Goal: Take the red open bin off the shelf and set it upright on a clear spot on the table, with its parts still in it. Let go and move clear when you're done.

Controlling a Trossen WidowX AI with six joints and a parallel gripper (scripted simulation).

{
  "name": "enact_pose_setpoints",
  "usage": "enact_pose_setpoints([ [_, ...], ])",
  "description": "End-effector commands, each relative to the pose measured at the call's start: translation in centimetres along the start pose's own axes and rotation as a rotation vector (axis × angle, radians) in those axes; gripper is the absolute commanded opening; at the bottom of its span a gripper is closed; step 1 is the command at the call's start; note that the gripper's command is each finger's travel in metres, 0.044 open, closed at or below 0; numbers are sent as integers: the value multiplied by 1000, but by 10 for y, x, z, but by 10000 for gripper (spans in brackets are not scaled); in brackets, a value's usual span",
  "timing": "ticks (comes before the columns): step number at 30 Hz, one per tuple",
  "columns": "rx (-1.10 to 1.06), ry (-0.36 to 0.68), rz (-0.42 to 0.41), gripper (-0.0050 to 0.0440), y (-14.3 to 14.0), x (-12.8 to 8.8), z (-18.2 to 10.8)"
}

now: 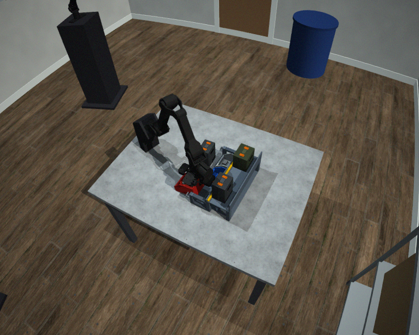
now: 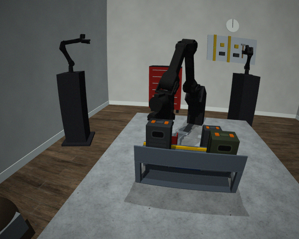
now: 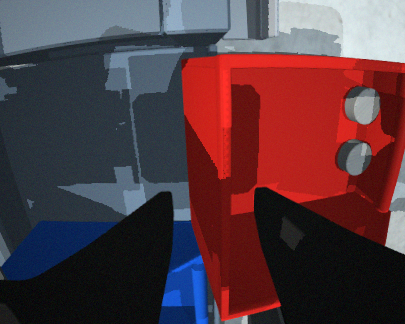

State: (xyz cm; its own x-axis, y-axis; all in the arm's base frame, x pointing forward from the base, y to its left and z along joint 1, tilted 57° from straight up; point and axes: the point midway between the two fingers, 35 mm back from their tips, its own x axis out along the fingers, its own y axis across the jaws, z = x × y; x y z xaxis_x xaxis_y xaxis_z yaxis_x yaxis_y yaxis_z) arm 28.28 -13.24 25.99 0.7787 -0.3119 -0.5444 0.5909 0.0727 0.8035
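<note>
The red bin [image 1: 181, 186] [image 2: 174, 139] [image 3: 296, 95] sits at the arm-side edge of the blue-grey shelf [image 1: 246, 185] [image 2: 191, 160], partly hidden by the arm in the top view. How it is supported underneath cannot be seen. Two round grey parts, one [image 3: 364, 105] above the other [image 3: 354, 157] in the wrist view, are fixed to its right wall. My gripper [image 3: 213, 200] is partly open and empty. Its left finger is outside the bin's left wall and its right finger is over the bin's inside. The top and exterior views do not show the fingertips clearly.
A blue bin [image 1: 219, 170] [image 3: 86, 245] is beside the red bin. On or by the shelf stand a dark case [image 1: 222, 187] [image 2: 158, 138], a green case [image 1: 243, 158] [image 2: 223, 144] and another dark case [image 1: 210, 154] [image 2: 205, 136]. A yellow rail [image 2: 188, 148] crosses the shelf.
</note>
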Motion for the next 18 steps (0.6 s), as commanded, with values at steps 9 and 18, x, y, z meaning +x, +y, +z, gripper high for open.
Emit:
enact_pose_setpoints([
  [9, 3, -9, 14, 150, 1, -1, 1],
  [18, 3, -9, 14, 150, 1, -1, 1],
])
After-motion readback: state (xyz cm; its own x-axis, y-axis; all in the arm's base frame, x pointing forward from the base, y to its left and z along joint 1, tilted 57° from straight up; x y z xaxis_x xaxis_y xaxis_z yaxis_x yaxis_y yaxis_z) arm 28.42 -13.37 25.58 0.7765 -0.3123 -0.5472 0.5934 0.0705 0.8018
